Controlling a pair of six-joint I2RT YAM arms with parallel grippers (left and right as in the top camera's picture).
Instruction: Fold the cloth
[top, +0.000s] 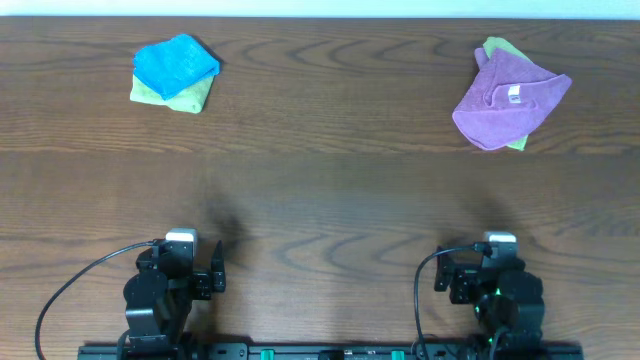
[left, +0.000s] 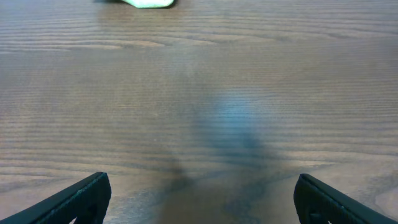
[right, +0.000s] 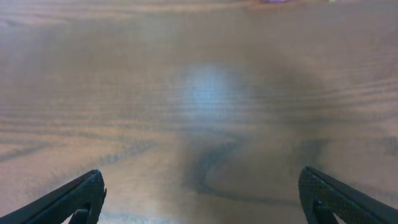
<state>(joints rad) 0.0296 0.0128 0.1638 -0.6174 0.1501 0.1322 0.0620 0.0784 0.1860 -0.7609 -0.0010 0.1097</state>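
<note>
A crumpled purple cloth (top: 508, 100) lies at the far right on a green cloth (top: 497, 49). A folded blue cloth (top: 176, 63) lies at the far left on a folded green cloth (top: 182, 96), whose edge shows at the top of the left wrist view (left: 149, 3). A sliver of the purple cloth shows at the top of the right wrist view (right: 278, 1). My left gripper (left: 202, 190) is open and empty near the front edge, far from the cloths. My right gripper (right: 202, 190) is open and empty near the front edge.
The wooden table (top: 330, 200) lies bare between the grippers and the cloths. A black rail (top: 330, 351) carrying the arm bases runs along the front edge.
</note>
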